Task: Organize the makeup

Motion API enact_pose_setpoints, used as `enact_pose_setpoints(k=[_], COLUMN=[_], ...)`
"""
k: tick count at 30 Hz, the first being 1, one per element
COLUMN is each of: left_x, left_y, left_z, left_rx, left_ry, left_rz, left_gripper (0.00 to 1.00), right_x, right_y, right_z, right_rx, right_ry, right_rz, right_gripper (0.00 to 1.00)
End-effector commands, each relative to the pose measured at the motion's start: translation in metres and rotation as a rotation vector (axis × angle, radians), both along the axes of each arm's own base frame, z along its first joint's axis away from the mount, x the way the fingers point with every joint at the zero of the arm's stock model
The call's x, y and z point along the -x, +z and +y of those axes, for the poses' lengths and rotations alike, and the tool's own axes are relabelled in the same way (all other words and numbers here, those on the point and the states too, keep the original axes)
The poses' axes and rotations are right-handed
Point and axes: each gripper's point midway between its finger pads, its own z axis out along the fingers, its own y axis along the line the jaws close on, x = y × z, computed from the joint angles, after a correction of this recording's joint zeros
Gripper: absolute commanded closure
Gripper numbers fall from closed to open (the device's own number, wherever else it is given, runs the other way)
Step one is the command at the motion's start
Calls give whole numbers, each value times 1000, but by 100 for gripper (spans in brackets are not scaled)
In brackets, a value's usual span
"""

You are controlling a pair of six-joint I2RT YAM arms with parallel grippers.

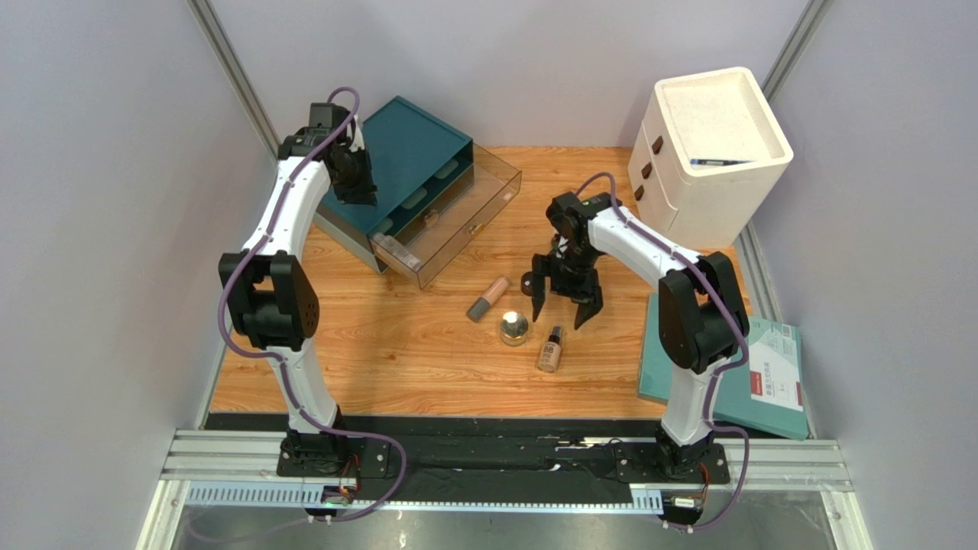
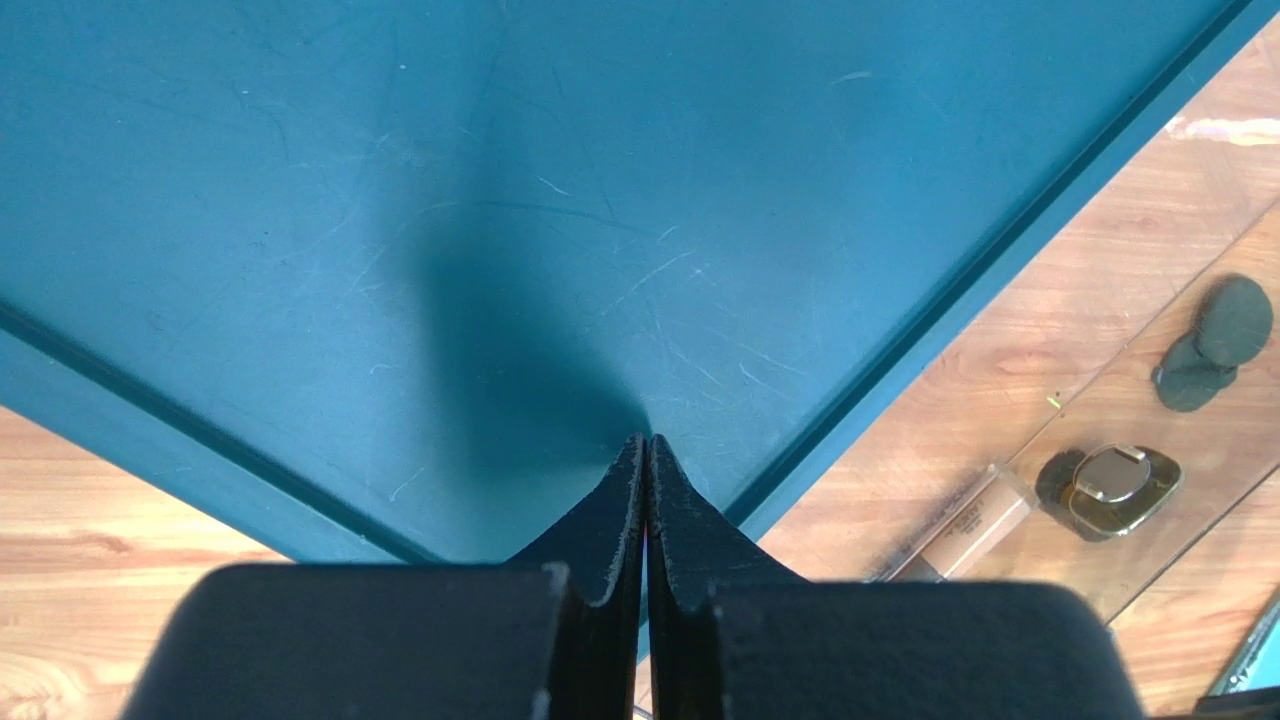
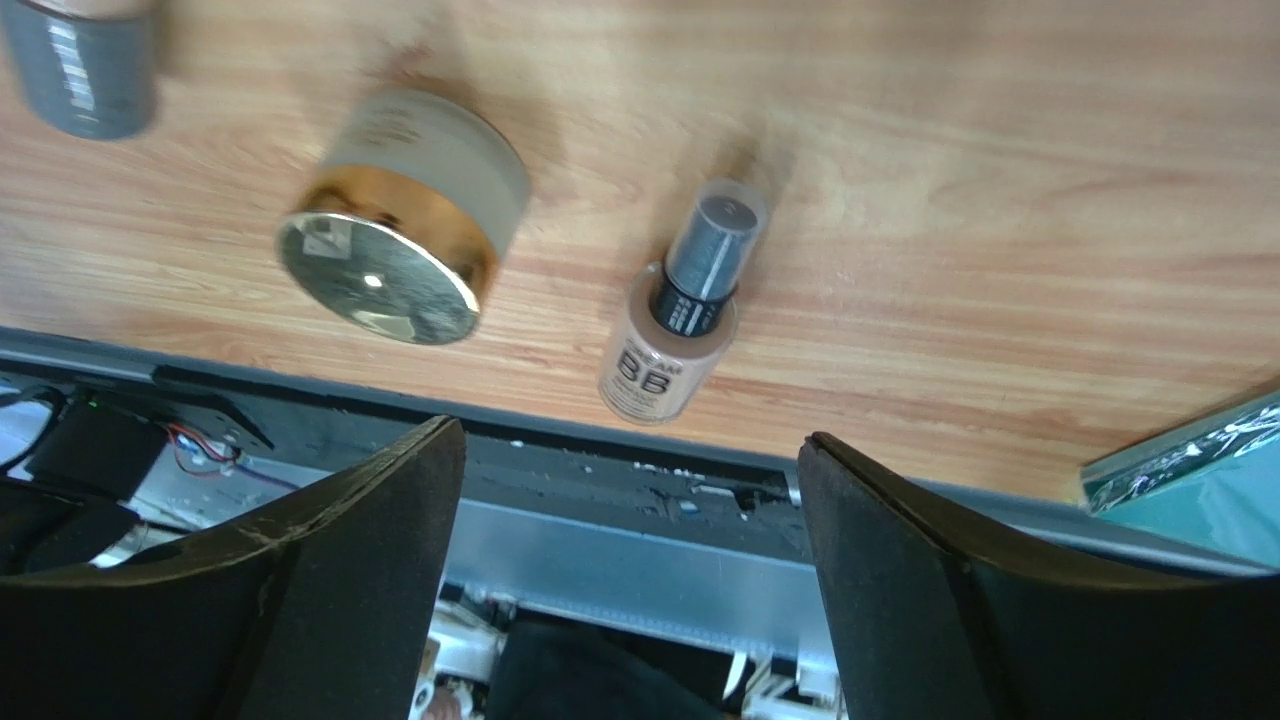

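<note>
Four pieces of makeup lie on the wooden table: a beige tube with a grey cap (image 1: 487,298), a gold round compact (image 1: 514,329) (image 3: 398,218), a beige black-capped bottle (image 1: 550,348) (image 3: 684,300) and a small dark brown round piece. My right gripper (image 1: 564,300) (image 3: 631,438) hangs open just above and behind them, with nothing between its fingers. In the left wrist view, a dark green piece (image 2: 1217,338), a dark brown round jar (image 2: 1112,488) and a clear bottle (image 2: 962,533) lie in the pulled-out clear drawer. My left gripper (image 1: 354,183) (image 2: 648,446) is shut and empty, its tips on or just above the teal drawer box's top.
The teal drawer box (image 1: 402,149) stands at the back left with its clear drawer (image 1: 465,212) pulled out toward the middle. A white drawer cabinet (image 1: 706,149) stands at the back right. A flat teal package (image 1: 735,378) lies at the table's right edge.
</note>
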Motion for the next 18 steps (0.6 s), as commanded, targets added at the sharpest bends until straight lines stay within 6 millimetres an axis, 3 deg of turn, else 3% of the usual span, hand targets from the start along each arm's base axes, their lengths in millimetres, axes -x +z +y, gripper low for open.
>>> enact_pose_setpoints(k=[1, 9, 15, 17, 18], left_x=[32, 46, 52, 52, 53], left_y=[-38, -41, -43, -41, -41], left_z=[-1, -2, 1, 1, 1], left_rx=[-8, 0, -17, -17, -15], left_ry=[-28, -33, -38, -36, -37], left_rz=[165, 174, 176, 169, 172], left_gripper=[100, 100, 100, 100, 100], right_x=[21, 38, 39, 37, 36], right_y=[-3, -40, -76, -83, -88], right_z=[4, 8, 9, 9, 8], right_rx=[-44, -74, -65, -61, -59], right_ry=[-14, -29, -30, -29, -30], right_rz=[75, 162, 183, 179, 181], right_gripper=[15, 19, 24, 32, 42])
